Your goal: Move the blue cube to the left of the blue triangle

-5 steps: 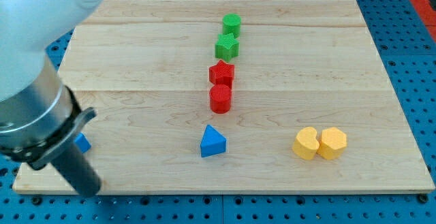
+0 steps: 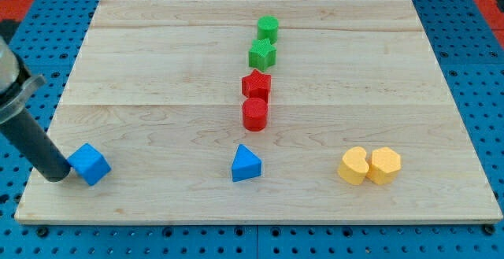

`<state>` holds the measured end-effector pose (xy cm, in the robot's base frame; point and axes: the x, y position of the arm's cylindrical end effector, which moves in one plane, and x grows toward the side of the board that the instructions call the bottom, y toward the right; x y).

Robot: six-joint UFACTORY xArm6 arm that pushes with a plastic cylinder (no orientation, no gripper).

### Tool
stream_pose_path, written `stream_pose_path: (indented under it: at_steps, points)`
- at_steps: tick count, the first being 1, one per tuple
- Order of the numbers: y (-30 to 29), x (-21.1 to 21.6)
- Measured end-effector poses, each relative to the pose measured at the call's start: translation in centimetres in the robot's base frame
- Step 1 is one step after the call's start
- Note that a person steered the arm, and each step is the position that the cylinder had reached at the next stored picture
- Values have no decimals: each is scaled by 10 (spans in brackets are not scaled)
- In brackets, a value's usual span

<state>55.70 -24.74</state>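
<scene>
Blue cube [image 2: 89, 164] near the board's lower left corner in the view, well apart from the blue triangle [image 2: 246, 164], which sits at roughly the same level toward the board's middle. No hand or jaws on this rig, so nothing wide, narrow or holding: only a dark rod, my tip [image 2: 57, 177] down on the wooden board [image 2: 157, 70], just beside the cube's left face, touching or very nearly so; cannot tell which. Cube probably light, rigid, hard-surfaced, likely to slide easily on smooth wood and to twist if pushed off-centre or on a corner. No taking hold possible; best contact judged to be the middle of the left-facing side, pushing toward the view's right. Cube appears turned slightly, one corner toward the bottom, so rotation under the push looks likely. Already left of the triangle but far off; a short stop beside the triangle needed, without knocking it. No containers anywhere, nothing held in anything. Elsewhere: green cylinder [image 2: 268, 28], green star [image 2: 262, 54], red star [image 2: 257, 83], red cylinder [image 2: 254, 114] in a column up the middle; two yellow blocks [image 2: 370, 165] touching at lower right.
</scene>
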Motion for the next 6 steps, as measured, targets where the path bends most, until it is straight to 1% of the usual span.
stream_pose_path:
  at_steps: [1, 2, 4, 5, 6]
  points:
    - [2, -1]
    - [20, -3]
    - [74, -3]
    - [67, -13]
    - [53, -50]
